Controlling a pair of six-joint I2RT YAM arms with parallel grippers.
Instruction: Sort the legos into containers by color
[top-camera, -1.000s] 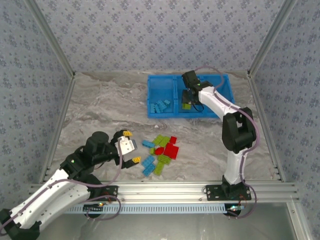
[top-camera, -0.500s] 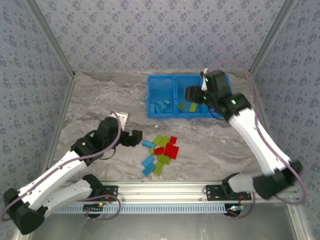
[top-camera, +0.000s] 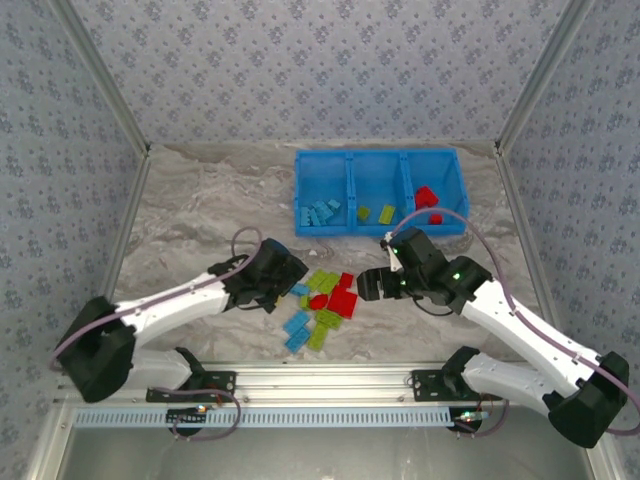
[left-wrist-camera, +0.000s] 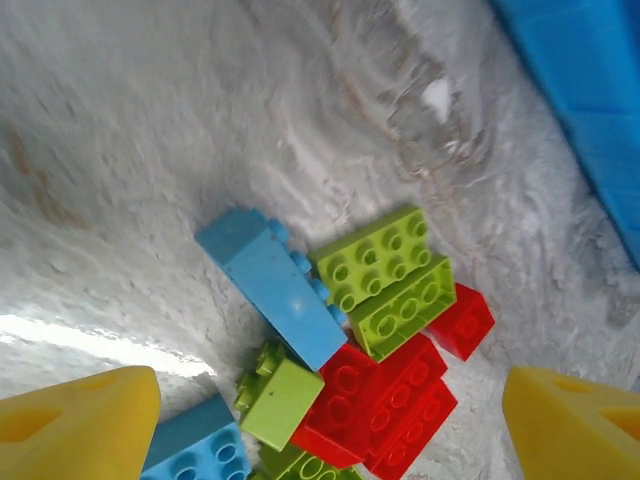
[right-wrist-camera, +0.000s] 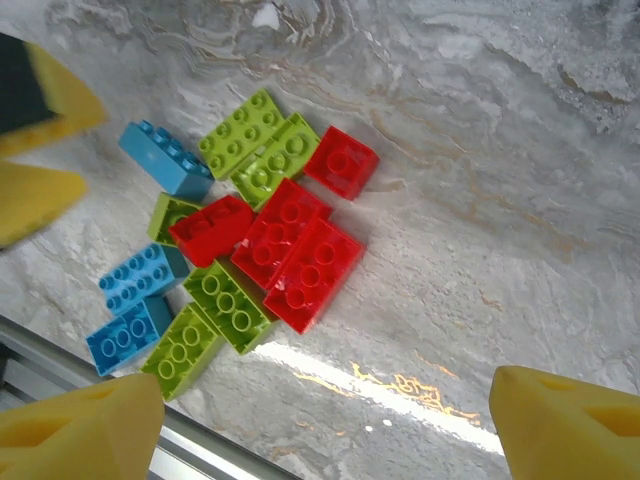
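Observation:
Loose legos (top-camera: 320, 303) in light blue, lime green and red lie heaped mid-table. Behind them stands the blue tray (top-camera: 349, 186) of three containers: blue bricks (top-camera: 320, 212) lie in the left one, green bricks (top-camera: 375, 213) in the middle one, red bricks (top-camera: 428, 198) in the right one. My left gripper (top-camera: 284, 283) is at the heap's left edge, open. Its wrist view has the gripper (left-wrist-camera: 325, 430) straddling a blue brick (left-wrist-camera: 275, 290), green bricks (left-wrist-camera: 385, 275) and red bricks (left-wrist-camera: 395, 395). My right gripper (top-camera: 370, 283) hangs open just right of the heap. In its wrist view the gripper (right-wrist-camera: 325, 425) has bare table between its fingers and the red bricks (right-wrist-camera: 295, 250) ahead.
The table is grey marble, with patterned walls round it and a metal rail (top-camera: 330, 380) along the near edge. The two grippers face each other across the heap. The left gripper's yellow fingers (right-wrist-camera: 40, 150) show at the top left of the right wrist view. Bare table lies left and right of the heap.
My right gripper has left the tray, moved to the right of the heap and opened wider. My left arm has stretched forward to the heap's left edge.

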